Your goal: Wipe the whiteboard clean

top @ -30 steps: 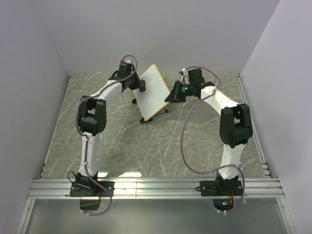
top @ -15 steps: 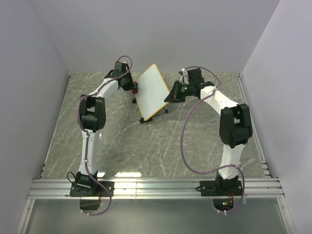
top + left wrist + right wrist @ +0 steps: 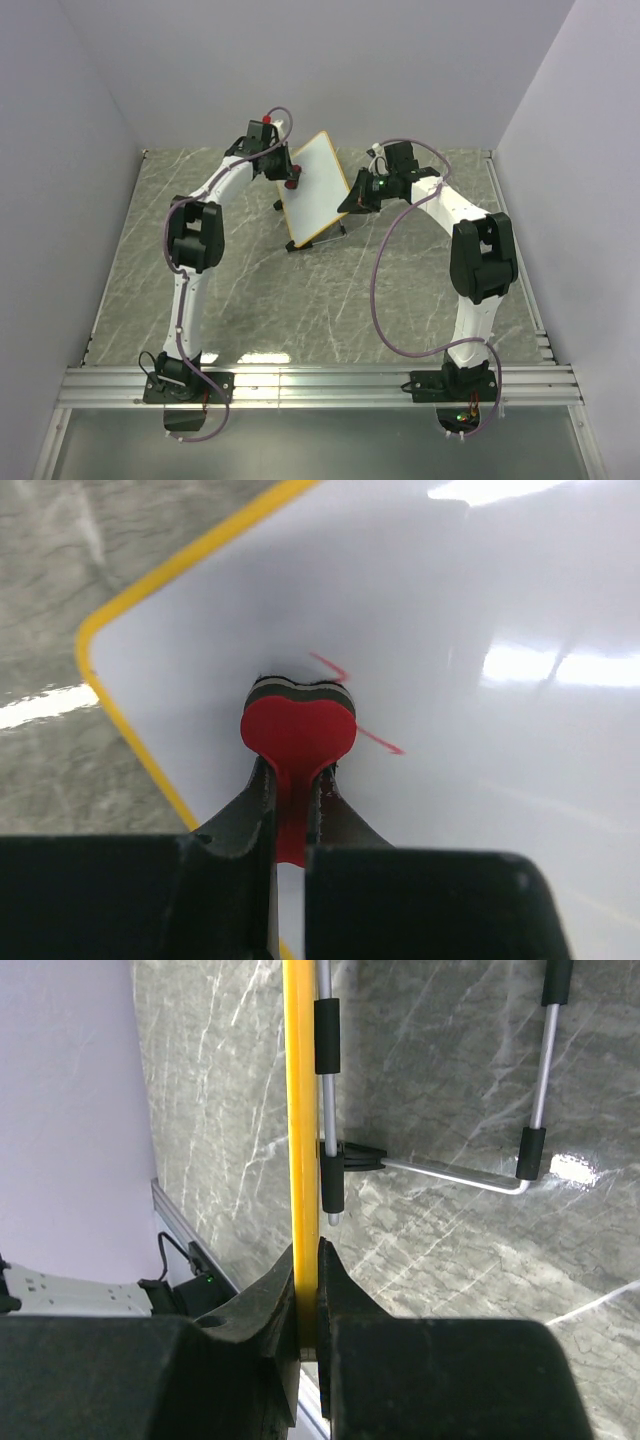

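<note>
Our whiteboard (image 3: 318, 190) stands tilted on its wire stand (image 3: 440, 1175) near the middle of the tabletop (image 3: 300, 300), toward its far edge. We clench our left gripper (image 3: 293, 780) on a red eraser (image 3: 298, 730), set against the white face beside red marks (image 3: 378, 742). Our right gripper (image 3: 305, 1270) pinches the board's yellow frame (image 3: 300, 1080).

A robot lab cell: plain pale walls (image 3: 300, 60) enclose a marble-patterned table (image 3: 300, 290) edged by aluminium rail (image 3: 320, 385).
</note>
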### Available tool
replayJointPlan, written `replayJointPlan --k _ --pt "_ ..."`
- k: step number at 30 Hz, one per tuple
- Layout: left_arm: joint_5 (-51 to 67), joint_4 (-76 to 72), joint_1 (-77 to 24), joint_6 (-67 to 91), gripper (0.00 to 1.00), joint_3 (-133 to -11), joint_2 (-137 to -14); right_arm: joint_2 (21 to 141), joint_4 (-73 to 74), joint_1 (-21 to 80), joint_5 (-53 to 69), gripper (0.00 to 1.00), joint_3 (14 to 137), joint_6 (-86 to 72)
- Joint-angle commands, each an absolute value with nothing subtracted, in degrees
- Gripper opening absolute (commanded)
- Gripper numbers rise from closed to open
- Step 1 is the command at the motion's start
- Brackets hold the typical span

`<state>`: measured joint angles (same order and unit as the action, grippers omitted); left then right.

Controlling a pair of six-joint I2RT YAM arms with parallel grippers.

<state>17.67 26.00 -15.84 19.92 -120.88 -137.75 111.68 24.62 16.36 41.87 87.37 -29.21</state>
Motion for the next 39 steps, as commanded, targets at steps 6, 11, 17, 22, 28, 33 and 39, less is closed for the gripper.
replayJointPlan --k 6,11,17,22,28,33,39 --pt "28.6 30.8 -22.1 19.3 0.00 -123.3 -138.7 113.5 27.0 17.8 41.2 0.00 88.5 -25.6" --pt "28.6 29.6 -22.0 18.2 0.00 -122.6 -137.2 113.5 27.0 17.7 41.0 0.00 88.1 -25.2" --pt "20.1 31.8 -19.5 20.1 0.00 -126.7 -141.4 114.0 27.9 17.7 40.8 0.00 89.3 -24.9" --pt "16.3 33.8 -17.3 21.8 0.00 -128.8 -144.3 114.3 28.2 17.8 40.8 0.00 89.4 -24.8" --pt "12.6 34.4 -16.2 23.1 0.00 -130.2 -146.3 114.8 28.7 17.8 40.9 0.00 90.2 -24.6" --pt "9.8 35.0 -14.9 24.3 0.00 -130.3 -146.2 114.9 29.1 17.8 40.7 0.00 90.8 -24.4" --pt "10.9 32.7 -14.8 24.1 0.00 -125.6 -140.3 114.4 27.7 17.8 40.9 0.00 89.6 -25.0"
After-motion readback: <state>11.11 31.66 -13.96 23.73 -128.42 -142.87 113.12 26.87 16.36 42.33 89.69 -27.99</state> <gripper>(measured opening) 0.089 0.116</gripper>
